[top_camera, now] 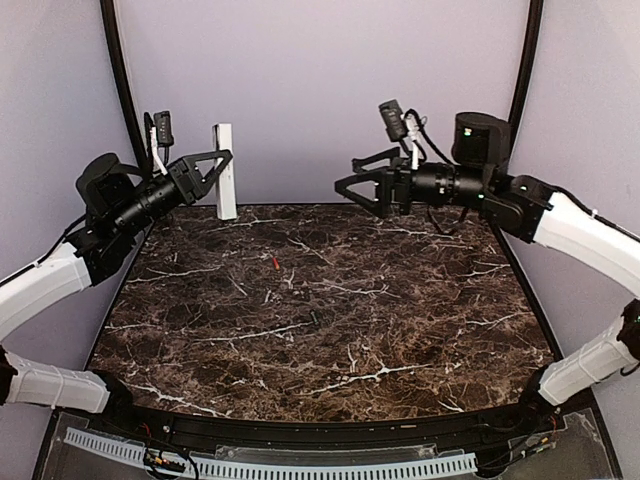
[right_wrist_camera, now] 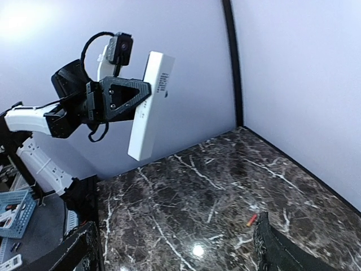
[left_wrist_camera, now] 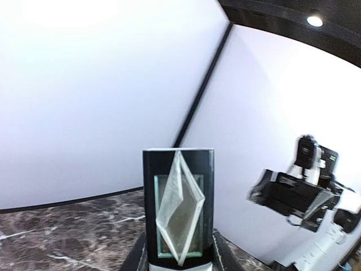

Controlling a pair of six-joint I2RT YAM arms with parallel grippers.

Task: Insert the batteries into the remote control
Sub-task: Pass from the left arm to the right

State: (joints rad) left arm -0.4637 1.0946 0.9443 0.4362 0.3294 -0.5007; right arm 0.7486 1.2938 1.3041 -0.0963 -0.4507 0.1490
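Note:
My left gripper (top_camera: 214, 168) is raised at the back left and shut on the remote control (top_camera: 226, 190), a long white bar held upright. In the left wrist view the held remote (left_wrist_camera: 178, 186) shows a dark face with a translucent diamond-shaped piece, between my fingers (left_wrist_camera: 225, 254). The right wrist view shows the remote (right_wrist_camera: 148, 107) in the left gripper (right_wrist_camera: 121, 96). My right gripper (top_camera: 347, 173) is open and empty, raised at the back right, facing the remote. A red-orange battery (top_camera: 276, 262) lies on the table; it also shows in the right wrist view (right_wrist_camera: 252, 219). I cannot make out the dark battery.
The dark marble table (top_camera: 330, 330) is enclosed by pale walls with black corner posts (top_camera: 120, 70). A blue crate (right_wrist_camera: 14, 212) sits off the table to the left. The right arm (left_wrist_camera: 293, 197) shows in the left wrist view.

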